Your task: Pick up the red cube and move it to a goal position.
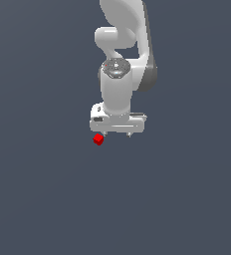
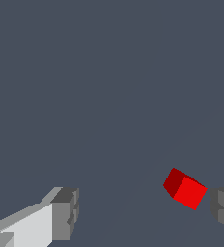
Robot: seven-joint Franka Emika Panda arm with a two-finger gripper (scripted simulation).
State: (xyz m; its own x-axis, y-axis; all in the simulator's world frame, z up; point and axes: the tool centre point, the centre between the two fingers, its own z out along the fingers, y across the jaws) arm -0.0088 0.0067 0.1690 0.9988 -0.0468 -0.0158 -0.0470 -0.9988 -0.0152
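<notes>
The red cube (image 1: 98,140) is small and bright, resting on the dark grey floor just below the exterior view's left end of my white gripper (image 1: 116,134). In the wrist view the red cube (image 2: 184,188) lies between my two grey fingertips, far nearer one pad (image 2: 223,206) than the other pad (image 2: 65,213), and turned at an angle to them. My gripper (image 2: 144,211) is open, its jaws wide apart, touching nothing. The cube sits ahead of the fingertips rather than deep between them.
Around the cube there is only plain dark grey ground (image 1: 48,199). The white arm (image 1: 122,45) rises straight above the gripper at the top of the exterior view.
</notes>
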